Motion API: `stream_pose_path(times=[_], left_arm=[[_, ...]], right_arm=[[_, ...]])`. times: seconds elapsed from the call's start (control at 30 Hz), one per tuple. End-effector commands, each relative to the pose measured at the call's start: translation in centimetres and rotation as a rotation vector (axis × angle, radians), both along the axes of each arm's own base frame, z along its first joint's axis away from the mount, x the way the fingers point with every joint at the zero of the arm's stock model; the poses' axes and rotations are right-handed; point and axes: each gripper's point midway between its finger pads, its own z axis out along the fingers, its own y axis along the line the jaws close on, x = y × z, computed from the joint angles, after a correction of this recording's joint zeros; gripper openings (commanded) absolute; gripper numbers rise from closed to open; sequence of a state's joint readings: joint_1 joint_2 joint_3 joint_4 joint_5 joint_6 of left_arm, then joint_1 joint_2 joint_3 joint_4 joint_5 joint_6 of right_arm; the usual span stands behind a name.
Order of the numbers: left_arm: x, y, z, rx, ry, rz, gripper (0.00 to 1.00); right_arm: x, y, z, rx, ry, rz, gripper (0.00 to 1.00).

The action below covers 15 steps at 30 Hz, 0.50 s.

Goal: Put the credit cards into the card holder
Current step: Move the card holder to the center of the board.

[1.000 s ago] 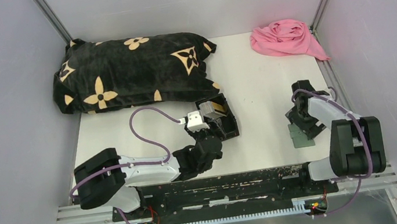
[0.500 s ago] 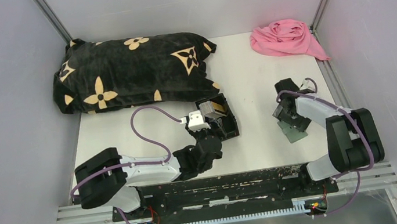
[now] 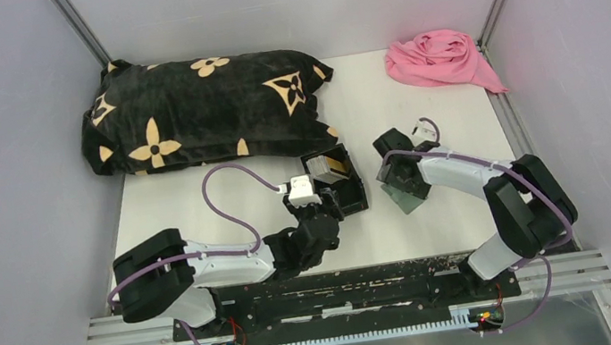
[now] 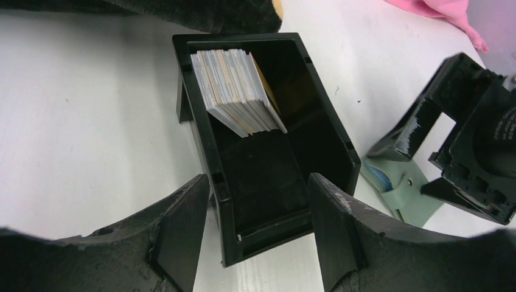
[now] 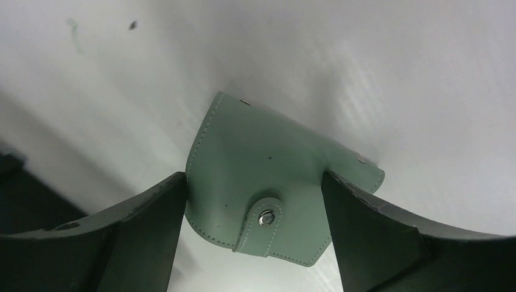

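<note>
Holding card holder (image 5: pixel 261 146) near black box (image 4: pixel 304 91) so credit cards (image 4: pixel 234 85) travel less: right pincer (image 5: pixel 252 182) grips it wide; left pincer (image 4: pixel 258 182) straddles box half-open, contact unclear.

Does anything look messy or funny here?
Yes. The cards lean crookedly at one end of the black box instead of lying flat. A pink cloth sits crumpled in the far right corner. The card holder looks snapped shut.
</note>
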<state>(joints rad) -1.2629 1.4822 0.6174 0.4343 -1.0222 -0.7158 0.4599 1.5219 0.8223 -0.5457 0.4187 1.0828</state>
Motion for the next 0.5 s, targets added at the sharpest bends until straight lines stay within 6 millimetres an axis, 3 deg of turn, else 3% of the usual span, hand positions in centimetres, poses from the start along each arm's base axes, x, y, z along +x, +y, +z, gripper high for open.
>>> stream_pose_path(times=[0.0,0.23,0.47], left_arm=[[-0.1,0.4,0.5,-0.045,0.003,0.01,0.68],[-0.4,0.7,-0.2,-0.03,0.019,-0.001,0.69],[-0.6,0.4,-1.1,-0.023,0.041,-0.016,0.69]], right_arm=[[0.6,6.3,0.0,0.193,-0.032,-0.015,0.86],[-0.3,7.8,0.2,0.179,-0.037,0.02,0.92],[-0.6,7.1,1.6,0.115,-0.065,0.082,0.98]])
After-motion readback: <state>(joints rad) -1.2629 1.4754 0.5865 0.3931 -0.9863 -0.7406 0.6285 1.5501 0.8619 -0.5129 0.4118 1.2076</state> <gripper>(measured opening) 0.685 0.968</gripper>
